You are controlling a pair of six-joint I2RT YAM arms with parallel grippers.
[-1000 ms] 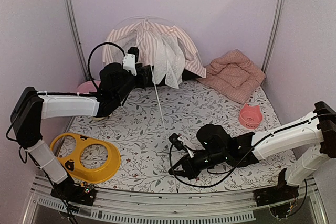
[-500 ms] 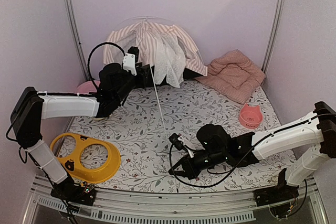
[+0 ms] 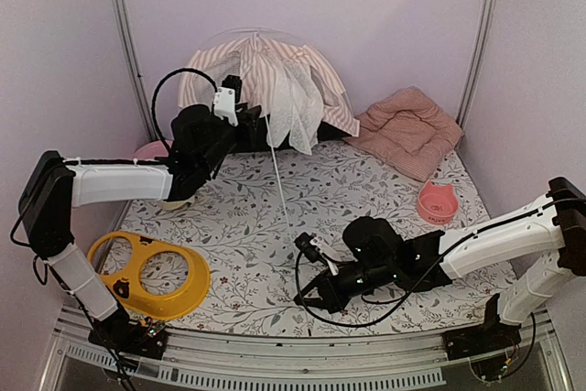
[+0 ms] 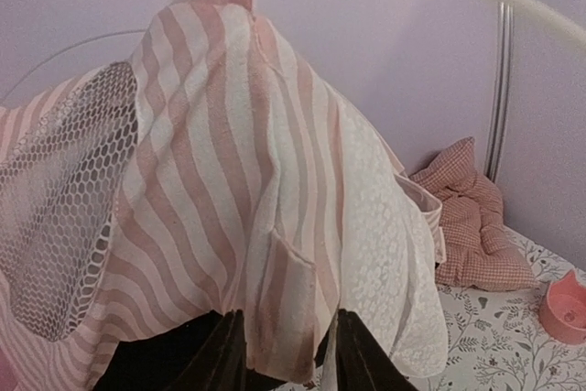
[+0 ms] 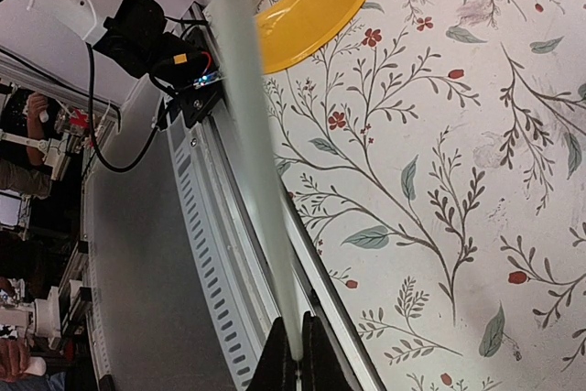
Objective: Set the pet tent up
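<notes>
Pet tent point(image 3: 265, 80) sits slumped at the back of the desk point(image 3: 394, 185), left of centre. It looks light and floppy, so I'd guess the left hand point(image 4: 286, 359), narrowed onto a fold of striped cloth at its front, can lift or drag that bit but not give it shape. Its thin pole point(image 3: 279, 180) looks like the real handle (springy, slick, likely to whip), and the right hand point(image 5: 297, 362) is clamped tight on the near tip, toward the desk's front.
</notes>
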